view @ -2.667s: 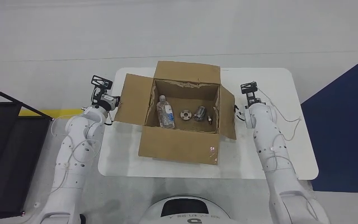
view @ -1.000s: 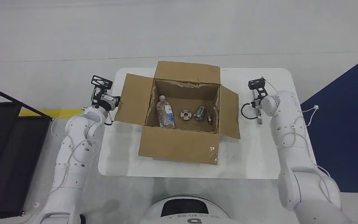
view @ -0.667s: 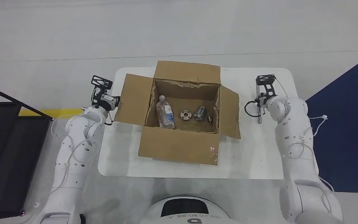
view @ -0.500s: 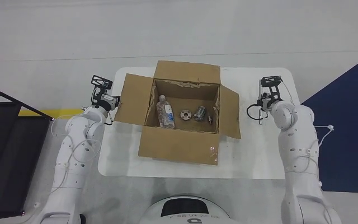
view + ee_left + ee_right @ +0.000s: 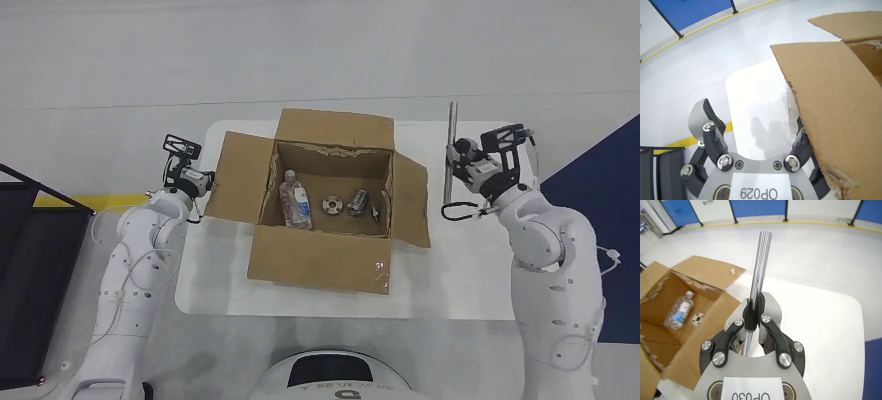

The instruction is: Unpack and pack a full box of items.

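Rising beside the cardboard box (image 5: 320, 262) on the white table (image 5: 480, 290), my right arm is still near the box's right flap, where it hung close a couple of seconds ago. The right gripper (image 5: 754, 306) is clamped on a polished steel rod (image 5: 762, 262), which now shows from above, held level just outside that flap and running alongside it toward the box's far side. I read that as one item off the table and ready to be set down in the box, so packing is under way, not finished. My left arm has not moved. The left gripper (image 5: 752, 113) sits at the box's left flap with its jaws spread wide, holding nothing, one finger tucked behind the flap's edge.

The box stands with its flaps folded outward. Inside, near the left wall, a clear plastic water bottle (image 5: 294, 200) lies on its side, cap toward the far wall. Toward the middle of the box floor is a round metal flange (image 5: 330, 206), then a shiny metal fitting (image 5: 356, 204), and nearest the right wall a smaller metal piece (image 5: 375, 210) I cannot identify. All four are already packed
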{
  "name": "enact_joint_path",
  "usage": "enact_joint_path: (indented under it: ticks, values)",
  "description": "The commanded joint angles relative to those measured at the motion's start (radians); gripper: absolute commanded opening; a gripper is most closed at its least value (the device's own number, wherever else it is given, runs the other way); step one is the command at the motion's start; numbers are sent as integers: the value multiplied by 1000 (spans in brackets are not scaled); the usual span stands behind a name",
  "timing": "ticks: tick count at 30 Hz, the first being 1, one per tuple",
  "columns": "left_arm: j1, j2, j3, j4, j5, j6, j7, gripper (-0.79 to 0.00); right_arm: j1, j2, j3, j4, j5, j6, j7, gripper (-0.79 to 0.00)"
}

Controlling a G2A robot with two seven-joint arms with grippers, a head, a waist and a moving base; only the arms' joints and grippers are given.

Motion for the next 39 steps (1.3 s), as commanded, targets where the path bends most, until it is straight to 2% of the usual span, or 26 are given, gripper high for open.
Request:
enact_joint_path:
  ticks: [1, 3, 8, 18, 24, 25, 26, 29, 30, 35, 39]
  values:
    - [0, 0, 0, 0, 0, 0, 0, 0, -7, 1, -60, -73, -39, -55, 4, -785]
    - [0, 0, 0, 0, 0, 0, 0, 0, 8, 2, -130, -115, -104, -82, 11, -785]
    - [0, 0, 0, 0, 0, 0, 0, 0, 88, -9, -327, -100, -217, -29, 54, -785]
    - [0, 0, 0, 0, 0, 0, 0, 0, 257, -28, -585, 140, -395, -35, 142, -785]
    - [0, 0, 0, 0, 0, 0, 0, 0, 325, -45, -674, 269, -470, 32, 190, -785]
    - [0, 0, 0, 0, 0, 0, 0, 0, 335, -47, -682, 281, -467, 33, 196, -723]
    - [0, 0, 0, 0, 0, 0, 0, 0, 343, -49, -688, 293, -470, 39, 200, -539]
    - [0, 0, 0, 0, 0, 0, 0, 0, 354, -53, -701, 322, -487, 69, 187, -68]
    - [0, 0, 0, 0, 0, 0, 0, 0, 356, -53, -702, 329, -489, 71, 181, 0]
    - [0, 0, 0, 0, 0, 0, 0, 0, 310, -36, -629, 277, -494, 63, 91, 0]
    - [0, 0, 0, 0, 0, 0, 0, 0, 150, 4, -428, 96, -479, 33, -84, 0]
